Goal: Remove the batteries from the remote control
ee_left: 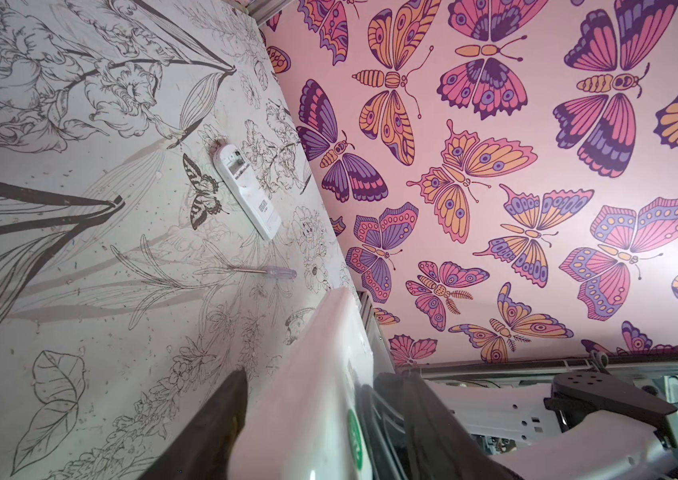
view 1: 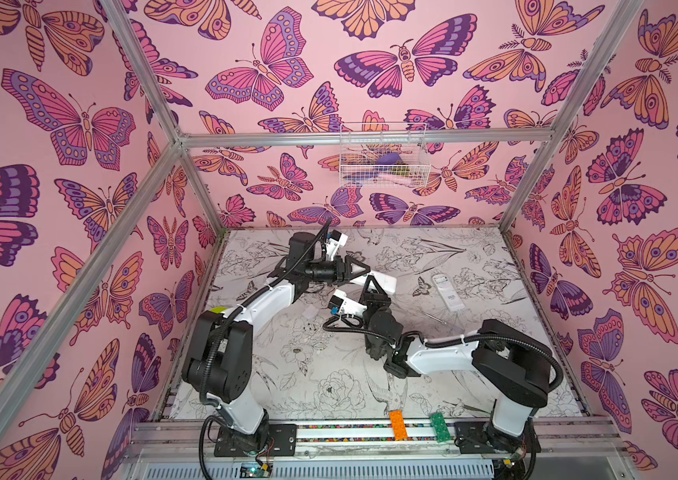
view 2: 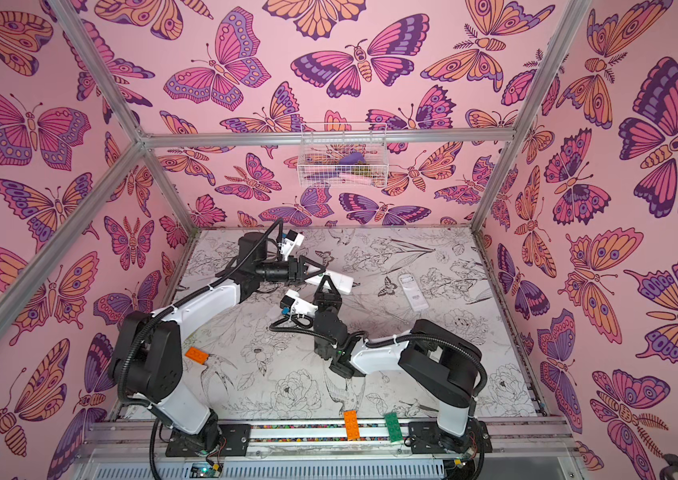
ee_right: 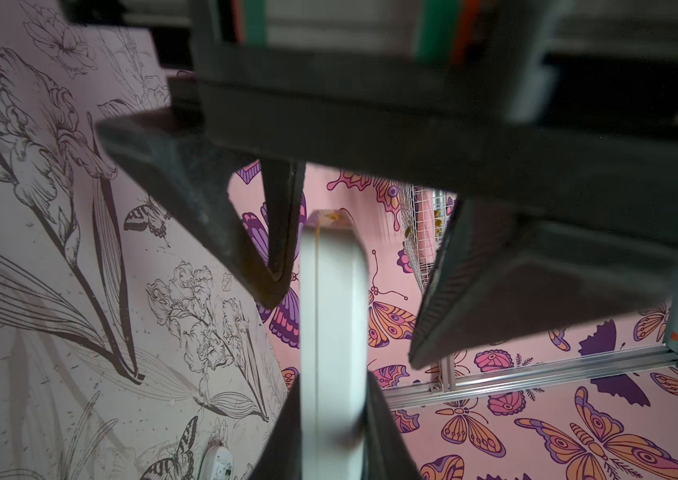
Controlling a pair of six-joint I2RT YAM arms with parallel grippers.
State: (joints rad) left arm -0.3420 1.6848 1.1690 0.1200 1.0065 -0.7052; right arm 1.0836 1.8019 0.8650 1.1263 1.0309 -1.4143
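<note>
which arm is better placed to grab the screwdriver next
Right, probably. The screwdriver lies on the right arm's side of the table, past the held remote from the left gripper. But the right gripper is shut on that remote, so the left, jaws astride it, must clamp first.

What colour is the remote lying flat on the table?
White remote, dark printed label; shows best in the left wrist view.

White remote control is held raised in midair.
</note>
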